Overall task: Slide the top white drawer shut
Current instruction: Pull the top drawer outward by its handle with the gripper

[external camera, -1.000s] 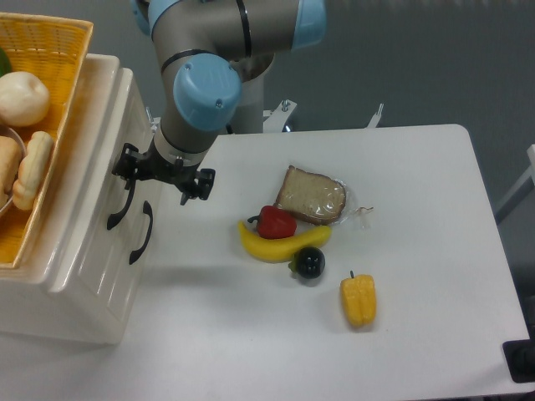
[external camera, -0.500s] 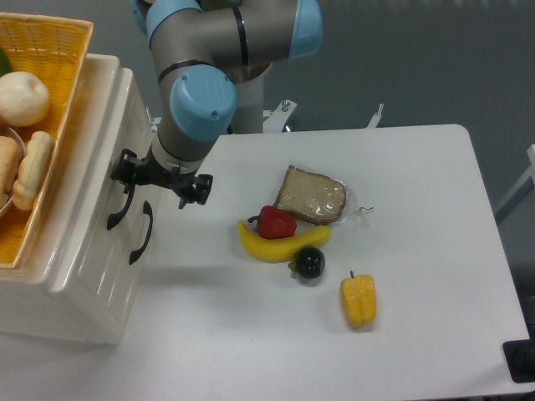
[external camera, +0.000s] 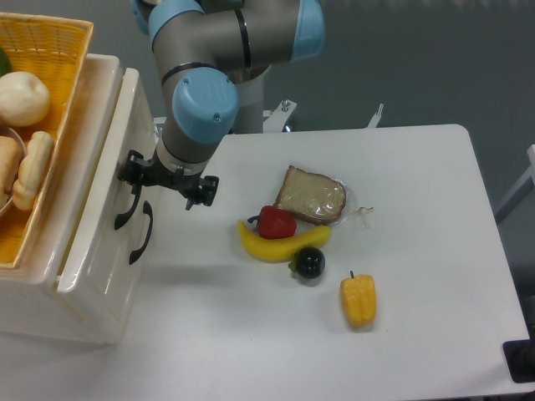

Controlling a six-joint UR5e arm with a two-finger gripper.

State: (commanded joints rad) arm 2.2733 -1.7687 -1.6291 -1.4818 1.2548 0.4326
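Since a second ago the top white drawer [external camera: 94, 180] has slid out slightly from the cabinet and the gripper [external camera: 167, 181] has shifted a little with it. Its black fingers straddle the drawer's curved black handle [external camera: 125, 209], though they do not clench it. Just below sits the lower drawer handle [external camera: 143, 234]. Off to its far side lie a red pepper [external camera: 276, 222], banana [external camera: 280, 244] and bread slice [external camera: 310, 195]

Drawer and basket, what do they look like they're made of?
The drawer looks like glossy cream-white painted wood or plastic; light glints along its edges, so which one is unclear. Its handle looks like black metal or plastic. The basket is yellow woven wicker, with its weave visible.
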